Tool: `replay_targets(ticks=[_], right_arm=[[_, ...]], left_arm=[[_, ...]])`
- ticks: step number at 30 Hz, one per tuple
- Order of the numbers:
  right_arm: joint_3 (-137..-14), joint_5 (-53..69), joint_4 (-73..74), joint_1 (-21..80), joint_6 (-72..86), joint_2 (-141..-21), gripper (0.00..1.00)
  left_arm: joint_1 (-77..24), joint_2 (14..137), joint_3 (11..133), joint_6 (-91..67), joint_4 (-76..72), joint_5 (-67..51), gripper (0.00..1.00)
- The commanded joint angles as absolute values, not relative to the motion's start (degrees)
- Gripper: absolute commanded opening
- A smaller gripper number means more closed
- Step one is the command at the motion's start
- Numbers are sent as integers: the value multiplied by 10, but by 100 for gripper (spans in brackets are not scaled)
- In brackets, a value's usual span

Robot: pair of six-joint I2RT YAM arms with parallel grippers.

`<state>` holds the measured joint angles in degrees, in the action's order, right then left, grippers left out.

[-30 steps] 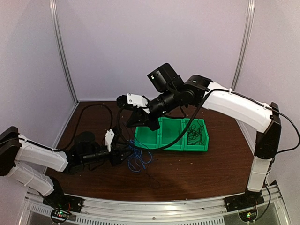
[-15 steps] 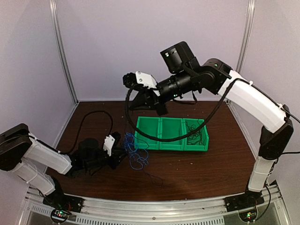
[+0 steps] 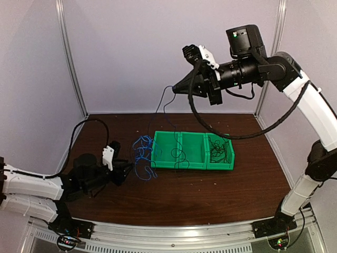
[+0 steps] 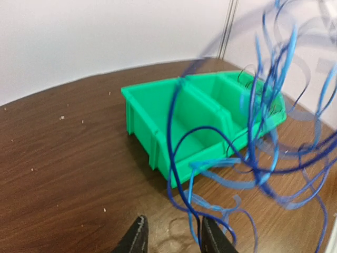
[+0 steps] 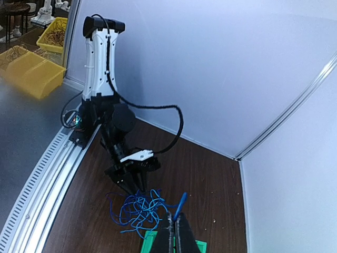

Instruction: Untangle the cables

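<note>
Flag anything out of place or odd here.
One dark wire hangs over the front wall of the green bin instead of lying inside. A thin wire stretches from the raised right gripper down toward the table.

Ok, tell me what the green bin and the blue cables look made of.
Green bin: likely hard moulded plastic, going by its smooth, uniform walls with a slight sheen. Blue cables: probably thin plastic-coated wire, since they hold springy curls; the core is not visible.

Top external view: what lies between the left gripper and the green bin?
The blue cable tangle, loose curls beside the left end of the green bin, just ahead of the left gripper. The left wrist view shows it too.
</note>
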<state>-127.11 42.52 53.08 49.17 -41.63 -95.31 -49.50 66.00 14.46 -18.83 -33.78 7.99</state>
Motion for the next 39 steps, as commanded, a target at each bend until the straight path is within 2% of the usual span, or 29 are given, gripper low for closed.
replay_targets(ticks=[1,6,9,16,21,23,26,28,32,39], right_arm=[[-1180,424,540,498,-433,-946,0],[-1125,424,520,509,-413,-935,0],[-1113,418,512,529,-404,-944,0],[-1123,405,500,551,-396,-973,0],[-1132,406,500,555,-392,-983,0],[-1135,409,501,555,-392,-983,0],[-1150,403,500,556,-389,-981,0],[-1168,385,503,555,-396,-978,0],[-1233,330,525,540,-432,-967,0],[-1378,399,528,423,-414,-966,0]], left_arm=[[-503,529,147,-185,-265,98,38],[-506,468,188,-159,-183,87,51],[-516,482,195,-150,-212,30,55],[-614,636,251,-51,-348,0,57],[-623,743,288,-28,-443,45,56],[-619,789,298,-21,-474,76,53],[-601,850,297,-22,-510,63,37],[-595,876,283,-36,-537,58,30],[-585,888,255,-62,-542,79,26],[-555,862,228,-96,-442,121,20]])
